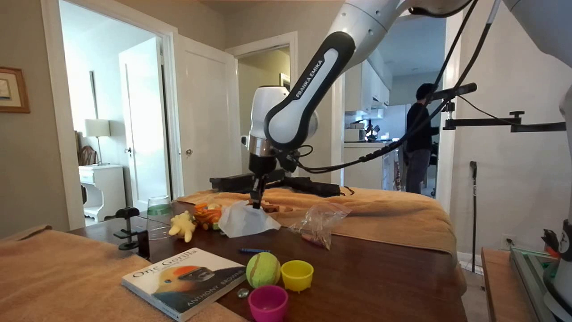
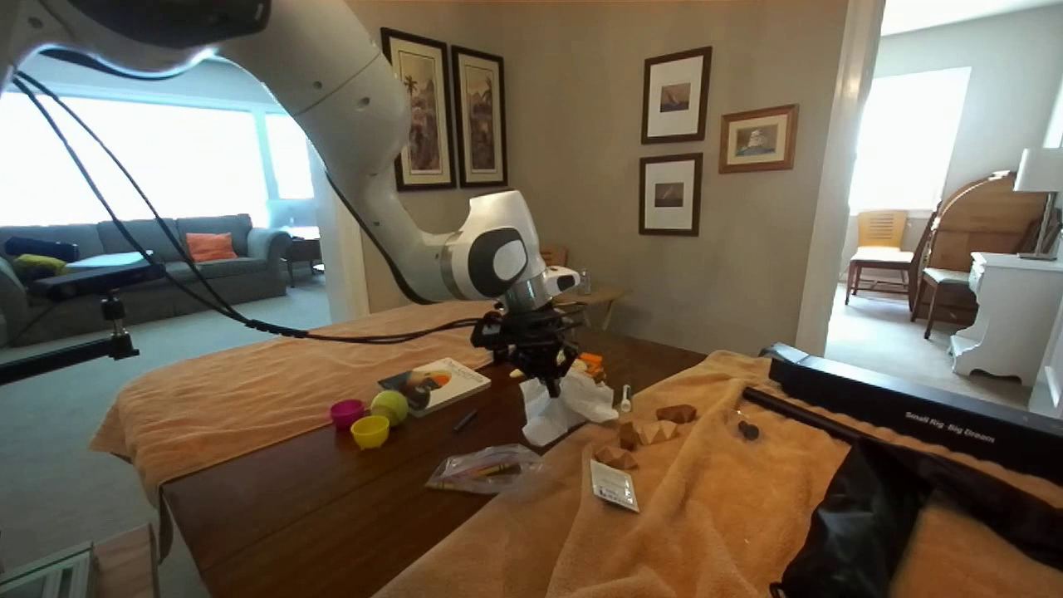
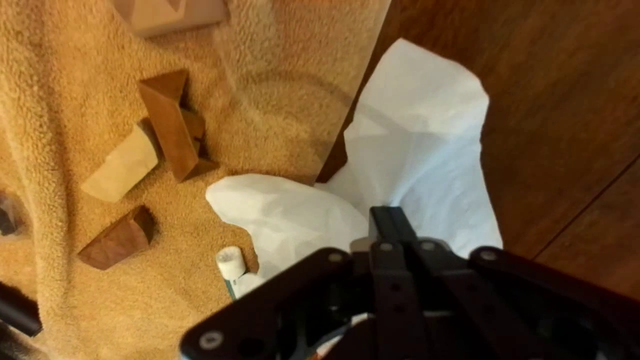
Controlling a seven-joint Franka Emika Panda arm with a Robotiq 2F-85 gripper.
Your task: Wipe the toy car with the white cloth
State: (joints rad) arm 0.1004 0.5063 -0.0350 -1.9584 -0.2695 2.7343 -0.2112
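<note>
Eyes on the toy car (image 1: 206, 214): orange, with small yellow and green parts, sitting on the dark wooden table (image 1: 357, 277). The white cloth (image 1: 246, 220) is right beside it, cutting across its end in an exterior view, so I can't tell whether they touch. My gripper (image 3: 385, 214) has its fingers together, nipping the cloth from above; creases run out from the tips, and one crumpled flap strays over the orange towel (image 3: 280, 125). From the wrist, my own hardware blocks the way: just an orange patch at the bottom edge, too little to name. Crowding the car's other side, a pale yellow toy (image 1: 182, 226), then a clear tumbler (image 1: 159, 219). On the towel, wooden blocks (image 3: 170, 125), and a white-capped tube (image 3: 231, 263) just by the cloth. A clear plastic bag (image 1: 319, 223) lies near. Well apart from the car: a One Gorilla book (image 1: 183, 281), tennis ball (image 1: 263, 269), yellow cup (image 1: 297, 276), magenta cup (image 1: 268, 304).
</note>
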